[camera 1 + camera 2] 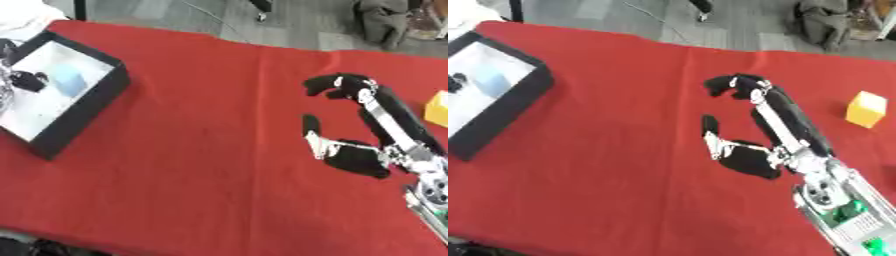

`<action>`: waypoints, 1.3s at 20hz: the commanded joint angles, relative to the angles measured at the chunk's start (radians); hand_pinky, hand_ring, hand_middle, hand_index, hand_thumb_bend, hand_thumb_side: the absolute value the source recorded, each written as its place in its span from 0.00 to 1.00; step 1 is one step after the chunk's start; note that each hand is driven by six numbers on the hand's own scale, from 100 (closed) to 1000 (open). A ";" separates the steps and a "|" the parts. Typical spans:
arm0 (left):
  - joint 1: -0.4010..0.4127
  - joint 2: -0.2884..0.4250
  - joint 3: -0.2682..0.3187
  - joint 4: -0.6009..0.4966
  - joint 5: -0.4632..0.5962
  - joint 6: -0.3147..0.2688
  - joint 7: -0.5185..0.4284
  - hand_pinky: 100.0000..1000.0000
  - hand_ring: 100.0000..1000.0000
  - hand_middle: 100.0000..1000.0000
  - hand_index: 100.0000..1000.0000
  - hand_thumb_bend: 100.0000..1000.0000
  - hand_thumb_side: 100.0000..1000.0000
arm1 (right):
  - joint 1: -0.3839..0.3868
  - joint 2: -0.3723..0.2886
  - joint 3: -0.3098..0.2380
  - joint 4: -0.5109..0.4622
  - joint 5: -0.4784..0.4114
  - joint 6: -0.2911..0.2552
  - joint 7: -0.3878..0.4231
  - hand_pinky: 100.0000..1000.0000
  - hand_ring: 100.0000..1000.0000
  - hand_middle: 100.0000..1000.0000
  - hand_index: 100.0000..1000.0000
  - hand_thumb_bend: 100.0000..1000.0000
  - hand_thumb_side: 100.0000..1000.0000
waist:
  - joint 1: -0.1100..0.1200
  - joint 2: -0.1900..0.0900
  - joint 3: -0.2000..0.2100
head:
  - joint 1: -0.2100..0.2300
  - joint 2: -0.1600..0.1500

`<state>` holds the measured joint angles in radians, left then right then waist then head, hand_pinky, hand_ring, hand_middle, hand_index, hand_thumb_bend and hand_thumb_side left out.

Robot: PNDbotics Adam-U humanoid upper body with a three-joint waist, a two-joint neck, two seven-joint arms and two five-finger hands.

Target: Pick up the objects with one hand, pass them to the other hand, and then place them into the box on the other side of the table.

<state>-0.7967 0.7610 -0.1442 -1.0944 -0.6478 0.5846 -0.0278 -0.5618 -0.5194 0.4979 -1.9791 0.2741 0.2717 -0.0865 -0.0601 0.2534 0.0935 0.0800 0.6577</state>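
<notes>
Red cloth (623, 150) covers the table. Right hand (750, 150) is seen at centre-right, fingers spread, holding nothing. Yellow block (866, 109) lies at right, nearest this hand; box (83, 107) sits upper left.

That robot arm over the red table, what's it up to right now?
The robot's right hand hovers open over the middle of the red table, holding nothing. A yellow block sits on the cloth to its right, untouched. At the table's left edge stands a black box with a pale blue block inside. The left hand is partly in view, reaching into the box.
</notes>
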 commanded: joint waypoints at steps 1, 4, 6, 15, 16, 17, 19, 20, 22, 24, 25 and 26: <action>0.012 0.025 0.013 -0.126 0.143 -0.058 0.039 0.69 0.69 0.71 0.75 0.09 0.57 | -0.006 -0.040 -0.036 -0.021 -0.009 0.005 -0.018 0.80 0.87 0.66 0.79 0.00 0.00 | 0.006 -0.019 0.000 | -0.027 0.007; 0.050 0.026 0.007 -0.217 0.281 -0.099 0.080 0.67 0.68 0.69 0.74 0.13 0.70 | 0.000 -0.067 -0.072 -0.021 -0.021 0.014 -0.036 0.80 0.88 0.67 0.79 0.00 0.00 | 0.004 -0.019 -0.002 | -0.050 0.009; 0.066 0.026 -0.005 -0.262 0.334 -0.105 0.113 0.66 0.66 0.67 0.73 0.10 0.64 | 0.010 -0.087 -0.099 -0.021 -0.048 0.026 -0.040 0.80 0.88 0.68 0.79 0.00 0.03 | 0.002 -0.018 -0.003 | -0.073 0.011; 0.095 -0.026 -0.020 -0.429 0.496 -0.113 0.191 0.63 0.69 0.74 0.78 0.00 0.68 | 0.071 -0.211 -0.244 -0.021 -0.251 0.066 -0.035 0.81 0.95 0.81 0.85 0.00 0.14 | -0.008 -0.008 -0.002 | -0.147 0.000; 0.096 -0.038 -0.014 -0.443 0.514 -0.120 0.202 0.63 0.68 0.74 0.79 0.00 0.68 | 0.075 -0.228 -0.258 -0.021 -0.264 0.070 -0.028 0.82 0.95 0.81 0.85 0.00 0.14 | -0.009 -0.006 -0.002 | -0.153 -0.003; 0.097 -0.050 -0.009 -0.459 0.533 -0.127 0.216 0.62 0.67 0.73 0.80 0.00 0.68 | 0.080 -0.246 -0.270 -0.020 -0.274 0.073 -0.016 0.82 0.95 0.80 0.85 0.00 0.14 | -0.011 -0.004 0.000 | -0.159 -0.006; 0.104 -0.070 -0.003 -0.495 0.569 -0.140 0.242 0.60 0.66 0.72 0.79 0.00 0.69 | 0.088 -0.283 -0.291 -0.003 -0.283 0.078 0.022 0.83 0.94 0.78 0.83 0.00 0.14 | -0.013 0.001 0.003 | -0.170 -0.012; 0.109 -0.077 -0.003 -0.515 0.585 -0.144 0.251 0.60 0.66 0.72 0.79 0.00 0.70 | 0.092 -0.301 -0.301 0.010 -0.280 0.077 0.042 0.83 0.94 0.77 0.83 0.00 0.13 | -0.015 0.003 0.005 | -0.175 -0.015; 0.121 -0.088 -0.003 -0.560 0.610 -0.150 0.259 0.60 0.65 0.72 0.78 0.00 0.71 | 0.098 -0.335 -0.319 0.041 -0.262 0.068 0.078 0.84 0.95 0.78 0.84 0.05 0.10 | -0.017 0.009 0.009 | -0.185 -0.022; 0.135 -0.099 -0.001 -0.610 0.629 -0.152 0.259 0.60 0.65 0.71 0.78 0.00 0.72 | 0.103 -0.367 -0.337 0.079 -0.235 0.050 0.121 0.85 0.95 0.80 0.85 0.12 0.06 | -0.019 0.015 0.013 | -0.197 -0.030; 0.141 -0.105 0.001 -0.634 0.637 -0.151 0.257 0.60 0.64 0.71 0.77 0.00 0.72 | 0.103 -0.381 -0.345 0.099 -0.222 0.037 0.145 0.86 0.95 0.80 0.86 0.15 0.04 | -0.020 0.018 0.015 | -0.202 -0.033; 0.148 -0.112 0.002 -0.656 0.644 -0.149 0.255 0.59 0.64 0.71 0.77 0.00 0.73 | 0.103 -0.394 -0.353 0.117 -0.209 0.021 0.171 0.87 0.96 0.81 0.87 0.18 0.03 | -0.022 0.021 0.017 | -0.207 -0.036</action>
<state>-0.6391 0.6393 -0.1575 -1.7076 -0.0170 0.4366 0.2245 -0.4498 -0.8602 0.1707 -1.8757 0.0478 0.3058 0.0588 -0.0853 0.2892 0.1109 -0.1182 0.6374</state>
